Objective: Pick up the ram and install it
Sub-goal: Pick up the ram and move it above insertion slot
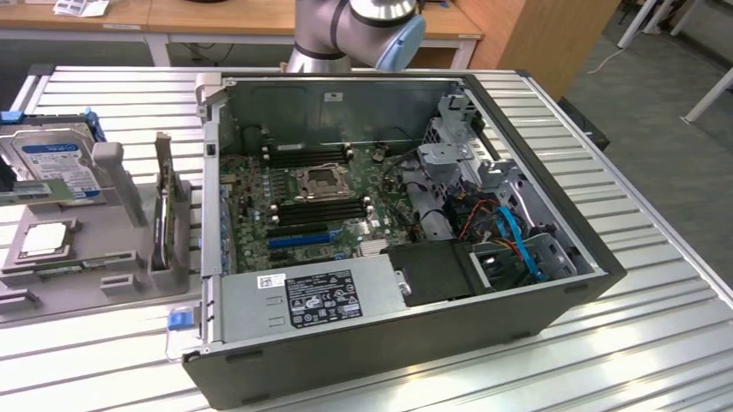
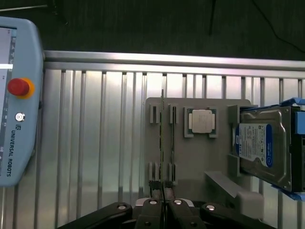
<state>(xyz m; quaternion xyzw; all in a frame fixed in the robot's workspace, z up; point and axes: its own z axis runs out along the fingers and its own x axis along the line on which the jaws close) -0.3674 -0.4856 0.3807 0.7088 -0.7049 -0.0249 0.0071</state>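
In the wrist view my gripper [image 2: 162,189] is shut on the ram [image 2: 162,129]. I see it edge-on as a thin dark line running out from between the fingertips, high above the grey holder [image 2: 200,157]. Another green stick [image 2: 170,138] stands in a holder slot beside it, and shows in the exterior view as a stick [image 1: 60,268] at the holder's near left. The open computer case [image 1: 550,300] lies at the exterior view's centre, with long black memory slots [image 1: 321,210] beside the processor socket [image 1: 315,182]. The arm's base [image 1: 343,34] stands behind the case.
The holder [image 1: 115,249] also carries a blue-labelled hard drive [image 1: 51,163] [image 2: 262,148], a processor chip [image 1: 44,239] [image 2: 201,120] and an upright card [image 1: 170,206]. A teach pendant [image 2: 16,95] lies on the slatted metal table [image 1: 641,326]. The case holds a power supply [image 1: 309,296] and blue cables [image 1: 521,249].
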